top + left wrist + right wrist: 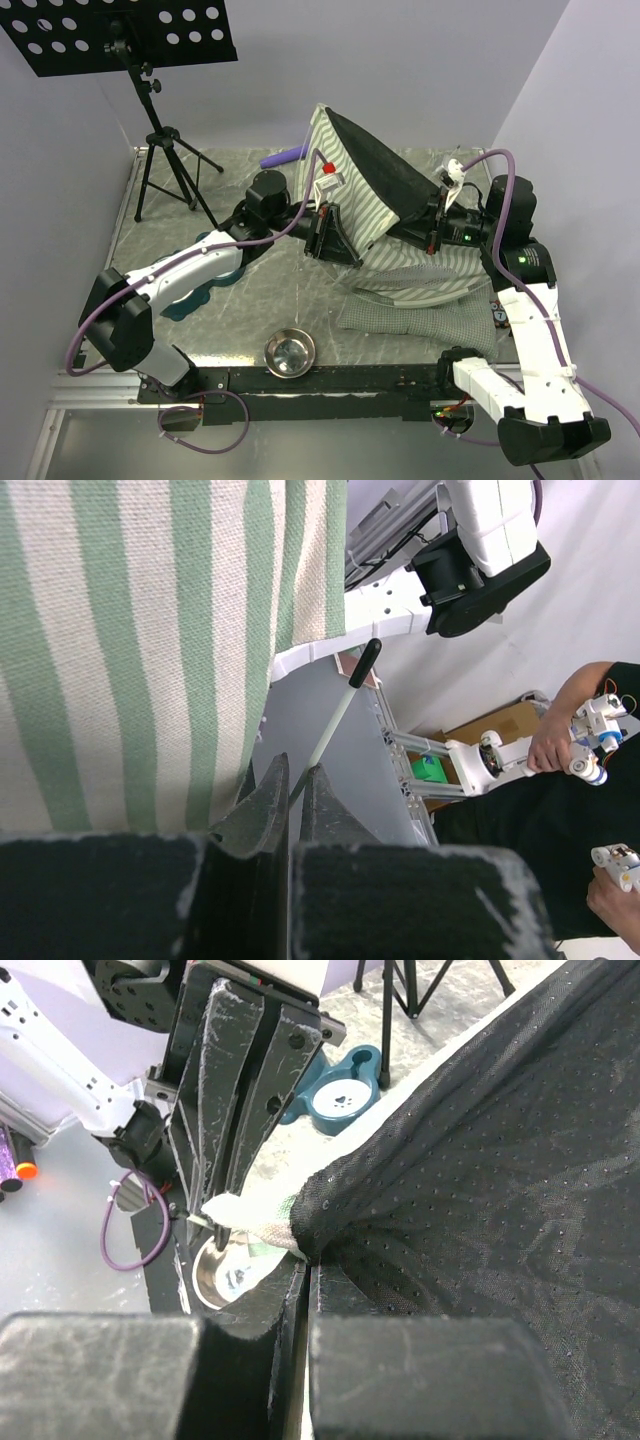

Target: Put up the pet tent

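- At the far left, the music stand (150,110) is standing on its tripod at the back corner of the table (230,335), well apart from the work. The teal bowl holder (205,285) is lying under the left arm, and the steel bowl (290,352) is sitting near the front edge.
- The left gripper (322,232) is reaching in at the left edge of the pet tent (375,185). Its wrist view shows the jaws closed and pinching a thin pole (335,720) just beside the striped fabric, with the pole's dark tip sticking out free.
- The pet tent is sitting half-raised mid-table between the two grippers. Its striped side is facing left, its dark lining is facing up and right, and its lower part is slumping onto the cushion mat (420,315).
- The right gripper (437,228) is clamping the tent's right edge. Its wrist view shows the closed jaws biting where the white hem meets the dark mesh lining (480,1160).
- The step in hand is probably seating the pole while the fabric is being held taut.
- Doing it well is likely calling for the right side to be holding steady tension without tugging the hem loose.
- The left side should be easing the pole along its own line rather than bending it sideways, since a pinched thin pole could be slipping or springing out.
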